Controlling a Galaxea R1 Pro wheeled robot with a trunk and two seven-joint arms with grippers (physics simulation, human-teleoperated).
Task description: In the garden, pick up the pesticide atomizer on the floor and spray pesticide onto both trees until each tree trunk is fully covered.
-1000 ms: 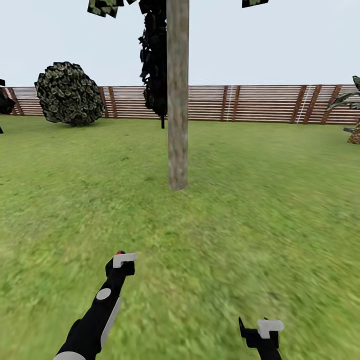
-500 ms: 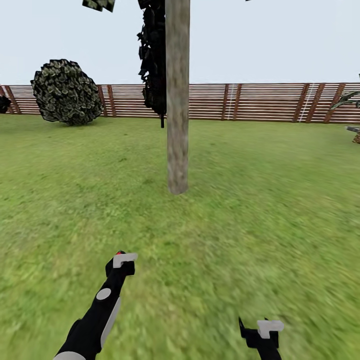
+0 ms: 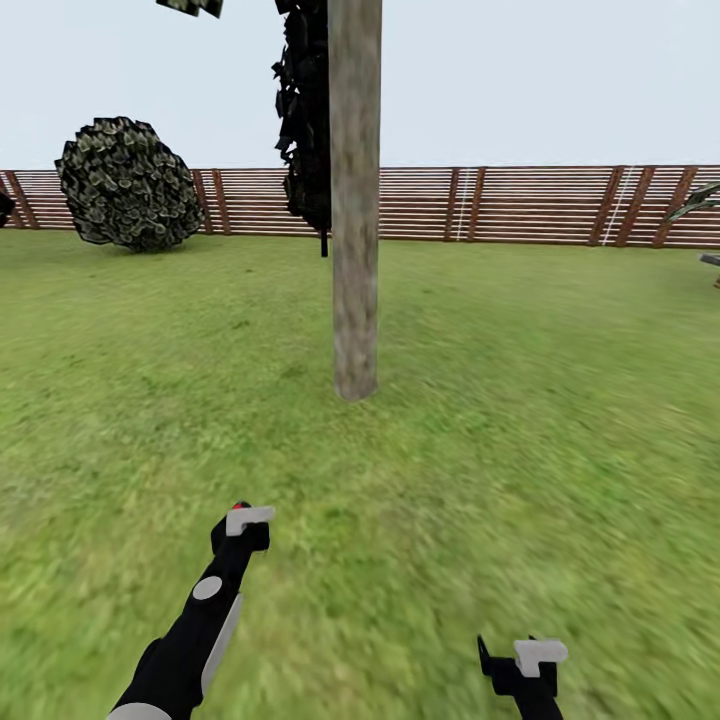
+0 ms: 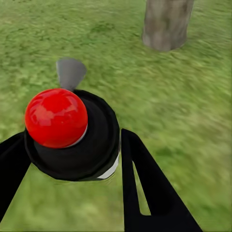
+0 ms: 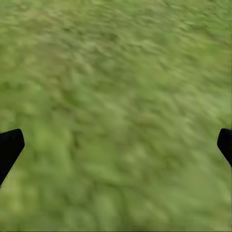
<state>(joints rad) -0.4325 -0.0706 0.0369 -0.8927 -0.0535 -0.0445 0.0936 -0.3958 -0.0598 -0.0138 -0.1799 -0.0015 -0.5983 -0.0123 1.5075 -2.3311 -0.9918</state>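
Grass lawn (image 3: pixel 520 400): one tree trunk (image 3: pixel 355 200) looms nearer than before; left gripper (image 4: pixel 72 159) clamps one atomizer (image 4: pixel 72 130), right gripper (image 5: pixel 116 145) spread empty.

Left arm (image 3: pixel 190 635): glossy black casing showing a white round disc, a white elongated side panel and a pale grey band at its base. Left tool (image 3: pixel 241 530): black body carrying a white angular tip piece. Right tool (image 3: pixel 523 668): black, showing the same white piece. Black fingers (image 4: pixel 145 188) appearing flat, one slotted.
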